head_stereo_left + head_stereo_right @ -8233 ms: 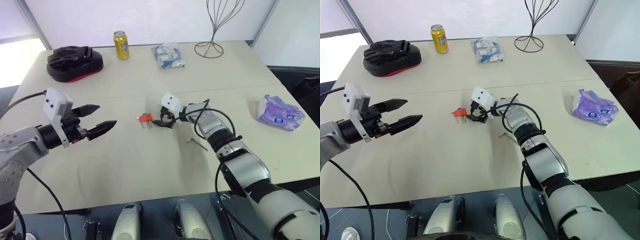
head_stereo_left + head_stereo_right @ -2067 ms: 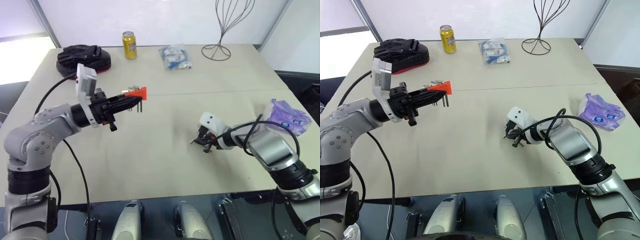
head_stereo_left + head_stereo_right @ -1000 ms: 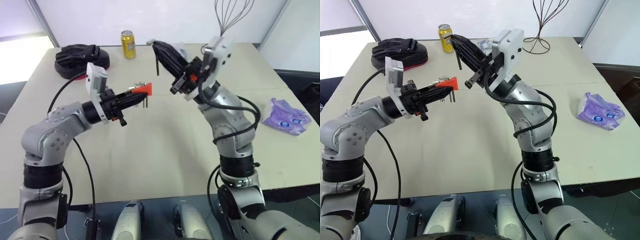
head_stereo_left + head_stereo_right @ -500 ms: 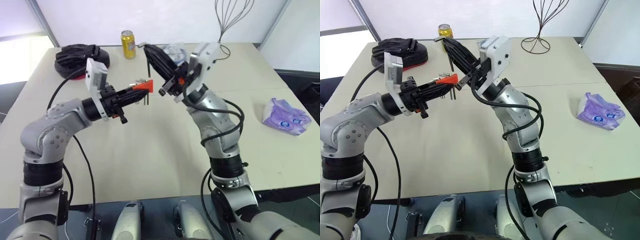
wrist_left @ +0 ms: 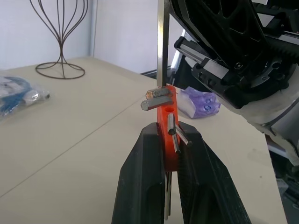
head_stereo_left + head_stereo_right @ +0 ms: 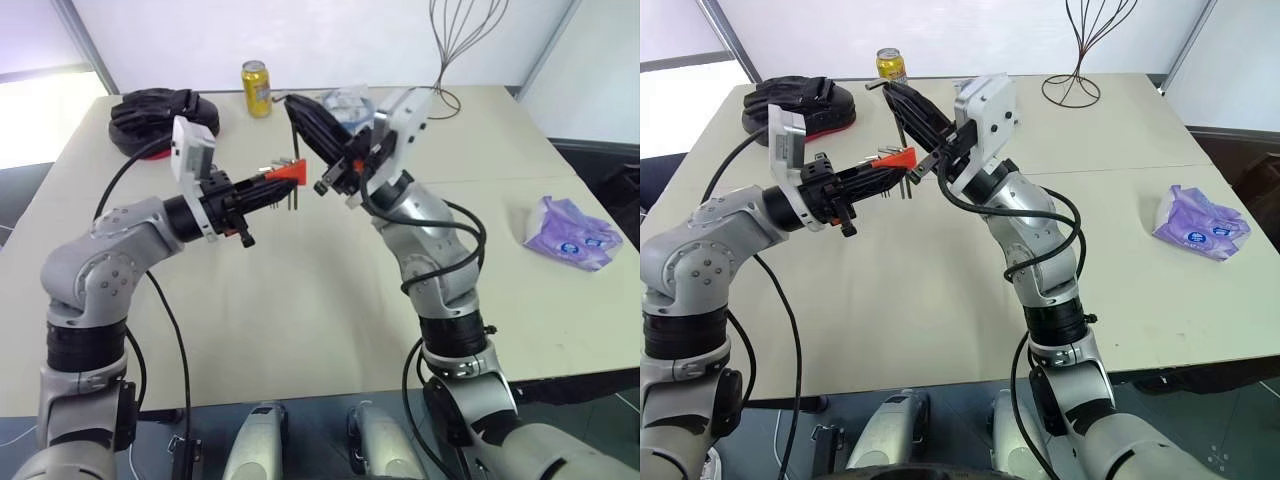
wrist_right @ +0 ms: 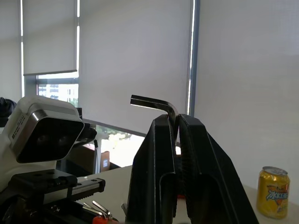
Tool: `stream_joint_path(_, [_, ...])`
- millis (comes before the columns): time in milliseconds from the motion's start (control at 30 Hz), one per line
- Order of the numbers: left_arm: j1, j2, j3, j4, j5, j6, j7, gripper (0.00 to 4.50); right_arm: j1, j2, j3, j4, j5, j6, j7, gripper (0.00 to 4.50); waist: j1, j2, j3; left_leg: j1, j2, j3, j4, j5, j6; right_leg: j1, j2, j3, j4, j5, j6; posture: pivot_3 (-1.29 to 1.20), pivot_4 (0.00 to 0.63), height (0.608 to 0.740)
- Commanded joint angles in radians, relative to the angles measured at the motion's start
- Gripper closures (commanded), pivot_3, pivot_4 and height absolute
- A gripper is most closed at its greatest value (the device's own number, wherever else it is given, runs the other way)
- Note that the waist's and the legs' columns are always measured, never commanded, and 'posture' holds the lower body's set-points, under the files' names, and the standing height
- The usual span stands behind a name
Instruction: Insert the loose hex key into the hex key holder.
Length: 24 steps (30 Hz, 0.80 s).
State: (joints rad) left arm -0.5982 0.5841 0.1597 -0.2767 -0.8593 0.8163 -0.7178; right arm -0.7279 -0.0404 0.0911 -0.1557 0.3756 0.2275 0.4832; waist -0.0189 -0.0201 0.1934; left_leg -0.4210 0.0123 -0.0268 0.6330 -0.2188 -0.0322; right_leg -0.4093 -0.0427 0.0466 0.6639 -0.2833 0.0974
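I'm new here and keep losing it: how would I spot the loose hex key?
Look above the beige table, where the two arms meet. The right pincer pinches the loose hex key, a long bare grey L-shaped rod hanging down onto the red hex key holder, whose own keys are short stubs.

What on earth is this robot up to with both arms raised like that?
It is fitting a tool back into its holder, in the air above the table. The left gripper is shut on the red hex key holder. The right gripper is shut on the loose hex key, whose long arm hangs down to the holder's top. Whether it has entered a hole is unclear.
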Motion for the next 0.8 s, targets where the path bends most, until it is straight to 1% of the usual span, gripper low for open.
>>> stream_joint_path(33, [-0.021,0.009,0.013,-0.016,-0.003,-0.015,-0.007,4.5,-0.007,-0.001,-0.004,-0.05,0.01,-0.001,-0.003,4.47,0.0,0.0,0.0,0.0,0.0,0.0,0.0,0.0,0.0,0.0,0.0,0.0,0.0,0.0,0.0,0.0,0.15,0.74])
stream_joint_path(800, [-0.023,0.011,0.019,0.002,0.007,-0.028,-0.011,4.5,0.008,-0.029,-0.002,-0.032,-0.005,-0.027,0.009,4.47,0.0,0.0,0.0,0.0,0.0,0.0,0.0,0.0,0.0,0.0,0.0,0.0,0.0,0.0,0.0,0.0,0.15,0.74])
